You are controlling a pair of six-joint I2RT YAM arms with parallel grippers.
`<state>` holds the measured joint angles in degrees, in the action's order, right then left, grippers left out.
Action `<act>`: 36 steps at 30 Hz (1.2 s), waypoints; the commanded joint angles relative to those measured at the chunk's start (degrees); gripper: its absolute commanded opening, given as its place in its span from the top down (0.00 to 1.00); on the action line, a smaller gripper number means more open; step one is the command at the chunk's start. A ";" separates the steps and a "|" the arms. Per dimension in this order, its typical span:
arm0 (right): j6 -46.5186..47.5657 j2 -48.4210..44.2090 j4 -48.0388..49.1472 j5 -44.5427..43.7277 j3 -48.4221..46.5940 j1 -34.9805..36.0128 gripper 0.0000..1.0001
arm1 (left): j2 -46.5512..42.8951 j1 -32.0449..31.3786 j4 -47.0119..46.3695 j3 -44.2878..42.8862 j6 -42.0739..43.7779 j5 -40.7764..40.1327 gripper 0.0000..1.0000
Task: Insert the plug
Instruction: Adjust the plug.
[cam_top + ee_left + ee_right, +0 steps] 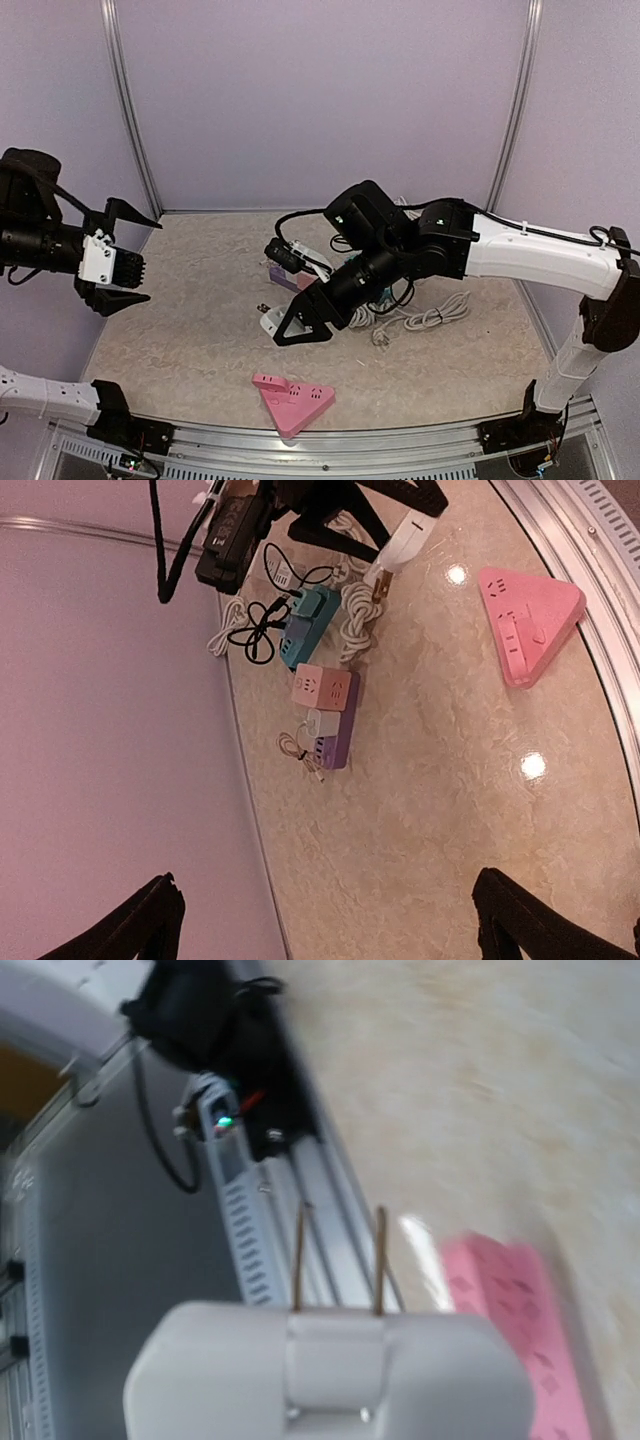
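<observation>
1. White plug (330,1360), nearest the right wrist camera: the jaws of the right gripper (290,328) are closed on its body. Its two brass prongs (380,1260) point away from the wrist.
2. The plug is lifted off the desk (190,350) and tilted, a little left of the desk's centre in the top view.
3. Pink triangular socket block (292,400): it lies flat on the desk near the front rail, below the plug in the top view and apart from it. The right wrist view shows it just beyond the prongs, to their right.
4. Behind the right gripper, a coiled white cable (420,320) lies on the desk.
5. The left wrist view shows a teal power strip (312,620), a pink cube socket (322,688) and a purple block (330,745) lying in a row. The cube touches the purple block.
6. Left gripper (152,260): its jaws are spread wide apart. It is raised at the left edge of the desk, well apart from the plug.
</observation>
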<state>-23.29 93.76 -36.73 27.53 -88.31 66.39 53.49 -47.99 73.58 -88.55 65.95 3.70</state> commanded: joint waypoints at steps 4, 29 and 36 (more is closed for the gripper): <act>7.22 5.93 -4.46 2.58 -9.59 3.04 0.98 | 1.32 -21.00 2.35 2.78 3.53 -19.49 0.01; 8.97 6.02 1.27 4.57 -9.44 2.11 0.99 | 15.91 -28.83 -17.00 8.03 3.65 -10.24 0.71; 8.09 4.07 3.26 4.87 -7.38 1.00 0.88 | 15.38 -28.43 -19.17 8.86 0.54 -11.32 1.00</act>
<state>-15.88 99.68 -36.86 34.76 -96.92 68.10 69.10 -77.34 57.67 -79.85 73.06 -7.92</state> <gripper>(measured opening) 0.628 0.115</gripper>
